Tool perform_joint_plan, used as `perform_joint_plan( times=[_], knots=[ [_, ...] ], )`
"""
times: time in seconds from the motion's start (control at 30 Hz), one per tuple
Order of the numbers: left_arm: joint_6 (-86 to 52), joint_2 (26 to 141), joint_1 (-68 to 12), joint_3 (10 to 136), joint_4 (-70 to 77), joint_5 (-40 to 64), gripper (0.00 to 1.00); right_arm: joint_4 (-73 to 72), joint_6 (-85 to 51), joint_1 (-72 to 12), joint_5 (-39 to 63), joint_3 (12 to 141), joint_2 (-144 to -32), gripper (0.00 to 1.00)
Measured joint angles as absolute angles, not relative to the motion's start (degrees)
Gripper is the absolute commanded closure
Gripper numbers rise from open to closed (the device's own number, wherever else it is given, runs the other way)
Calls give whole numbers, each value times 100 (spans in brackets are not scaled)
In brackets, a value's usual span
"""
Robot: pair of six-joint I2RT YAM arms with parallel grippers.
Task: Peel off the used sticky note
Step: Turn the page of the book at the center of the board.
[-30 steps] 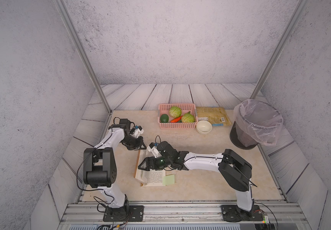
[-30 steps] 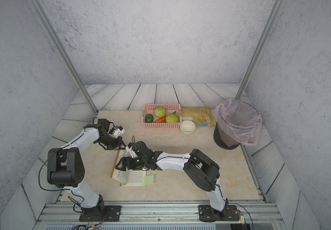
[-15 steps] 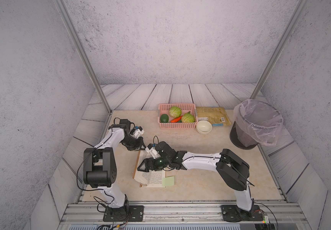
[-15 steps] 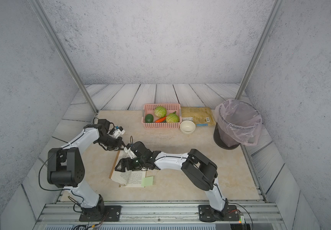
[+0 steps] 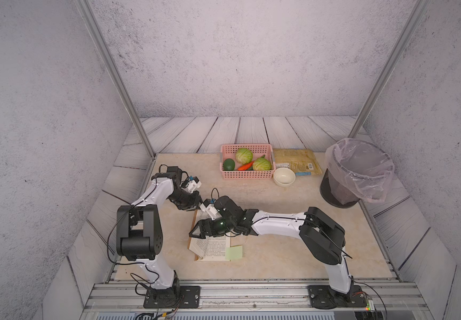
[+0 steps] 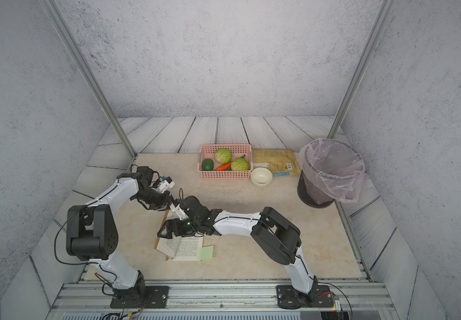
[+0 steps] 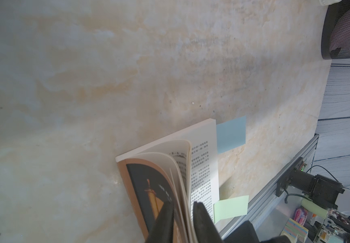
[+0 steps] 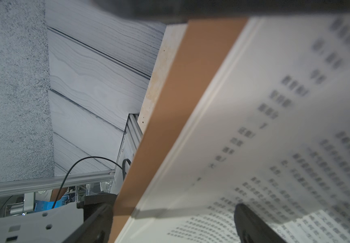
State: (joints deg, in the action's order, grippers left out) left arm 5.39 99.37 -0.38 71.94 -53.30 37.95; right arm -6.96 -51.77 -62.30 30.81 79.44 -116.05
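Table (image 5: pixel 293 249) carries an open book (image 5: pixel 212 248) near the front rail. Right gripper (image 5: pixel 197 234), jaws spread wide and empty, straddles the cover edge and page, seemingly to steady them. Left gripper (image 7: pixel 182 204) brackets the lifted cover and leaves; pinching or slack, can't tell. Green sticky note (image 5: pixel 234 252) juts from the page's near corner, untouched; blue sticky note (image 7: pixel 231 134) sits further along that edge.

The left arm (image 5: pixel 156 194) rose from its base, bent sharply at the elbow and reached forward and inward. Its wrist was tipped down and its jaws were only narrowly parted; whether they gripped could not be told. The right arm (image 5: pixel 278 223) folded at its elbow and stretched low across toward the left one, its jaws spread wide and angled down at the counter, its wrist just beside the left arm's jaws.
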Motion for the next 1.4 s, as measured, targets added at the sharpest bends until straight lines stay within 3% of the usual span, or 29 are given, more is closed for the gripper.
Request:
perform_joint_plan(
  times=[0.77, 0.83, 0.93, 0.97, 1.4],
  knots=[
    [565, 10055, -38, 7196, -5360, 3804, 69, -709, -5072, -6248, 3144, 8108, -11605, 6],
    [572, 10055, -38, 7196, -5360, 3804, 74, -709, -5072, -6246, 3144, 8108, -11605, 6],
    [580, 10055, -38, 7196, -5369, 3822, 97, -707, -5068, -6248, 3144, 8108, -11605, 6],
    [585, 10055, -38, 7196, -5371, 3822, 100, -709, -5068, -6248, 3144, 8108, -11605, 6],
    [604, 10055, -27, 7196, -5360, 3789, 100, -532, -4982, -6246, 2991, 7937, -11399, 6]
  ],
)
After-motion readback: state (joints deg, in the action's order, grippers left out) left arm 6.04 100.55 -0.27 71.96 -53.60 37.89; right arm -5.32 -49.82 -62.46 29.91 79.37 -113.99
